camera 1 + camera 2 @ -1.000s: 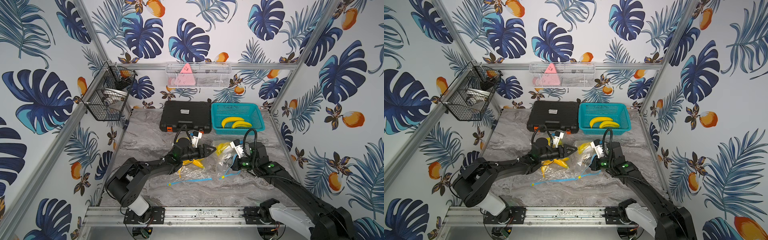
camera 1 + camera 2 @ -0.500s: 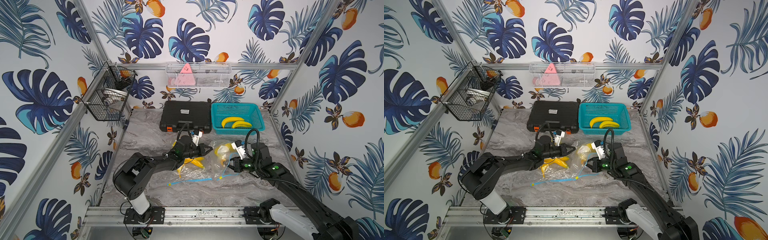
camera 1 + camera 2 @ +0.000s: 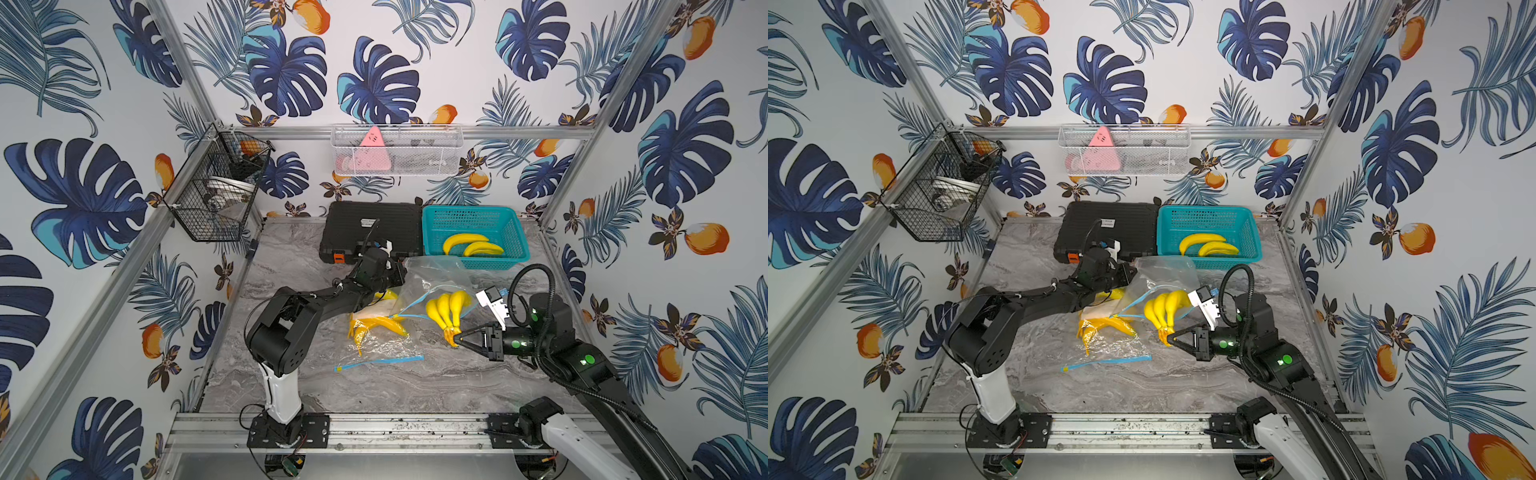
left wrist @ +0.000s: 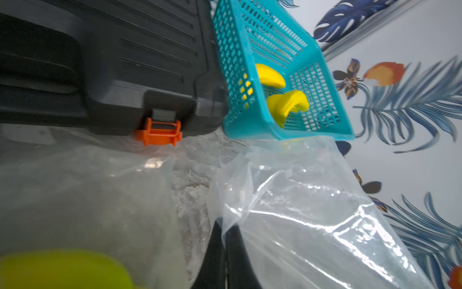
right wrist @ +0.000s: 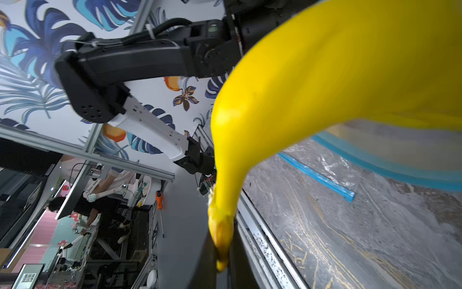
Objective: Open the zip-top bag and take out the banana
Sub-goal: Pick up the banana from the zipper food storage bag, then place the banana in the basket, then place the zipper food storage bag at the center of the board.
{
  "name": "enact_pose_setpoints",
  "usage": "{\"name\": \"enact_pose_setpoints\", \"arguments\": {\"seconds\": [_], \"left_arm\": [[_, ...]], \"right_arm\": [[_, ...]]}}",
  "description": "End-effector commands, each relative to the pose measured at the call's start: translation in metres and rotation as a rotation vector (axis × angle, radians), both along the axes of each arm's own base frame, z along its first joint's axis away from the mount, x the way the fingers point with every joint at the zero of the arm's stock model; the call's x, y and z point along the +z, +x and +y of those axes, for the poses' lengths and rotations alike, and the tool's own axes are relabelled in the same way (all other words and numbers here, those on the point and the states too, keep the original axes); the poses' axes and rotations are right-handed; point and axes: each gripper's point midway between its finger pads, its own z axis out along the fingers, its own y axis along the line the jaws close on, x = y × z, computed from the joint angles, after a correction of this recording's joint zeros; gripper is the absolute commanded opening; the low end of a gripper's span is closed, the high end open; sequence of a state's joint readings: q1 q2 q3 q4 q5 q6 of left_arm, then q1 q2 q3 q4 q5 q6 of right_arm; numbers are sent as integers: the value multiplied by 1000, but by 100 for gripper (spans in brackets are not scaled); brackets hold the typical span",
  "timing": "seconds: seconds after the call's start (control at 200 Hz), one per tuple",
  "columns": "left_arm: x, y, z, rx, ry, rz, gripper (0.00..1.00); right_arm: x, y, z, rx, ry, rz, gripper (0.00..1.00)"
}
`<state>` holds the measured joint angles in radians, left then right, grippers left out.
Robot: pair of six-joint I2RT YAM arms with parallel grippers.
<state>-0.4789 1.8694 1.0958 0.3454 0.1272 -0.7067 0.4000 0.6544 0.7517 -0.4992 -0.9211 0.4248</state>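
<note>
A bunch of yellow bananas hangs above the table with its tips at the blue-zipped mouth of a clear zip-top bag. My right gripper is shut on the bunch's stem; the right wrist view shows the stem pinched between the black fingers. My left gripper is shut on the far side of the bag and holds it up. In the left wrist view a fold of the clear plastic is clamped between the fingers.
A second clear bag with a yellow peeled banana lies flat mid-table. A teal basket holding two bananas and a black case stand at the back. Wire baskets hang on the left and back walls.
My left gripper has shut on the bag and raised it. My right gripper has pulled the banana bunch by its stem toward the front right, out of the bag's mouth.
</note>
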Motion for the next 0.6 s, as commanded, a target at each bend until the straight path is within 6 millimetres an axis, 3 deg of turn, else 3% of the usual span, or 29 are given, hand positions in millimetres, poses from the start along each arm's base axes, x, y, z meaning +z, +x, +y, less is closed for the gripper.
{"name": "enact_pose_setpoints", "arguments": {"seconds": [0.0, 0.145, 0.23, 0.345, 0.42, 0.455, 0.595], "left_arm": [[-15, 10, 21, 116, 89, 10, 0], [-23, -8, 10, 83, 129, 15, 0], [-24, -22, -2, 77, 114, 0, 0], [-15, -40, -38, 40, 27, -12, 0], [-5, -53, -65, 30, -5, -38, 0], [1, -58, -79, 23, -20, -54, 0], [8, -54, -128, 6, -37, -89, 0]], "right_arm": [[28, -18, -3, 33, 34, -17, 2], [55, 13, -20, -164, -60, -190, 2], [54, 56, -23, -264, -144, -254, 3], [32, 147, -32, -385, -287, -267, 4], [10, 217, -57, -488, -319, -228, 2], [12, 248, -73, -550, -328, -227, 1], [-9, 332, -115, -651, -361, -233, 6]]}}
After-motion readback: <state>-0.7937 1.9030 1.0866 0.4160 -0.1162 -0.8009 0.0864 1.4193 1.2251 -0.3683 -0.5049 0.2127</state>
